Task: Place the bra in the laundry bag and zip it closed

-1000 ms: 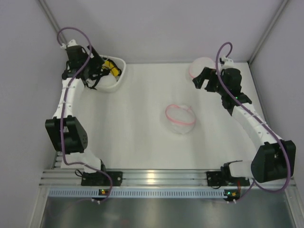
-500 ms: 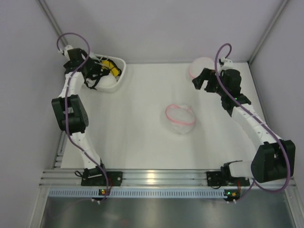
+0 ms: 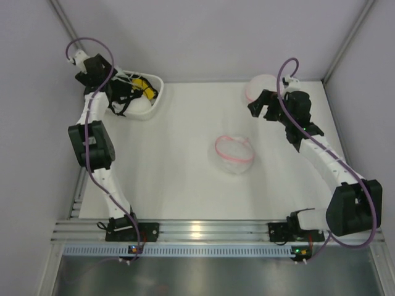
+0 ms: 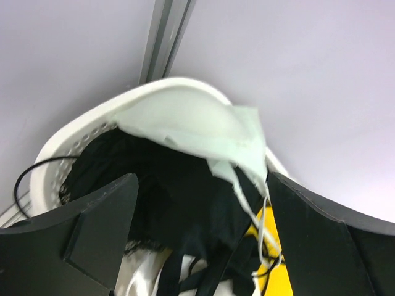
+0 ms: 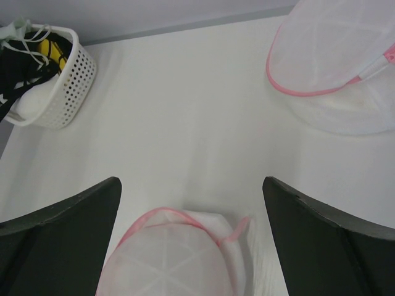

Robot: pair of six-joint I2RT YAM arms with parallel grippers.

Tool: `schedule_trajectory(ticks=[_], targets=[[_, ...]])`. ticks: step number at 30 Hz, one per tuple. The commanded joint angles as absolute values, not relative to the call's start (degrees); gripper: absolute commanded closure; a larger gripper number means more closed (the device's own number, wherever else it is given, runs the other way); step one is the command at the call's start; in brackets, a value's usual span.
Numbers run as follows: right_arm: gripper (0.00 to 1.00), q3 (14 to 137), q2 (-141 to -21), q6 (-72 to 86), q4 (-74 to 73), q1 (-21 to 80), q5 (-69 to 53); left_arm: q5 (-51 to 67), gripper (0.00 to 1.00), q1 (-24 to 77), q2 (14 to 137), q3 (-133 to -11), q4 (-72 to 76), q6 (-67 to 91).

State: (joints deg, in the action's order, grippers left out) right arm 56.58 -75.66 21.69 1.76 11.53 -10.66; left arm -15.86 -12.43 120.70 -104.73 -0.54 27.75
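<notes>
The bra (image 4: 191,126) is pale white and lies draped over the far rim of the white basket (image 4: 74,145), on top of a black tangle (image 4: 166,185). My left gripper (image 4: 202,179) is open and empty, hovering over the basket's contents (image 3: 120,94). A round mesh laundry bag (image 3: 234,155) with a pink zipper ring lies mid-table; it also shows in the right wrist view (image 5: 333,68). My right gripper (image 3: 259,106) is open and empty at the far right, high above the table, in front of a second mesh pouch (image 5: 173,259).
The white oval basket (image 3: 155,98) stands at the far left corner and holds black fabric with yellow bits (image 4: 271,259). The second pink-rimmed pouch (image 3: 262,85) sits at the far right by the back wall. Enclosure walls and posts stand close behind both arms.
The left arm has straightened and its wrist has swung down and back toward the far left corner, still over the basket. The right arm has barely shifted.
</notes>
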Motion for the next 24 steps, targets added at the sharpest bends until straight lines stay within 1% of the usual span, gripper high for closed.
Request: schedule_trajectory(ticks=[1,5,7,10,13,14,17,18,19,20,21,23,24], targets=[[0.00,57.83,-76.11,22.24,4.57,12.48,-10.99,-16.97,0.08,-13.62,123.83,-109.76,4.75,30.05],[0.01,57.39,-75.94,22.50,4.75,12.83,-10.20,-16.70,0.09,-14.68,125.33,-111.09,3.96,30.59],[0.00,57.39,-76.11,22.76,4.75,12.92,-9.84,-14.77,0.14,-15.03,126.82,-112.23,4.04,29.63],[0.01,57.66,-76.38,22.68,4.31,13.09,-9.84,-12.14,0.15,-15.38,129.54,-115.57,3.87,26.46],[0.01,57.31,-76.20,22.94,4.48,13.27,-9.32,-11.78,0.19,-15.47,131.74,-117.33,3.87,24.70],[0.01,57.30,-76.20,23.11,4.57,13.27,-9.14,-11.60,0.26,-15.47,132.18,-117.68,3.87,24.18],[0.01,57.39,-76.46,23.29,4.57,13.45,-8.79,-11.16,0.40,-15.47,134.55,-119.18,3.87,23.47],[0.00,57.48,-76.46,23.29,4.48,13.36,-8.79,-10.73,0.40,-15.47,135.08,-120.31,3.87,23.03],[0.01,57.74,-76.64,23.29,4.40,13.53,-8.79,-10.29,0.43,-15.38,135.52,-120.76,3.78,22.77],[0.00,57.92,-76.81,23.38,4.31,13.54,-8.79,-9.85,0.49,-15.38,136.14,-121.02,3.87,22.59],[0.01,58.01,-76.82,23.38,4.22,13.54,-8.70,-9.93,0.58,-15.47,136.06,-121.20,3.87,22.76],[0.01,58.18,-76.90,23.55,4.13,13.62,-8.61,-10.19,0.70,-15.38,135.88,-121.11,4.13,23.03],[0.01,58.18,-76.90,23.64,4.22,13.62,-8.53,-10.11,0.80,-15.38,135.70,-121.03,4.30,22.85]])
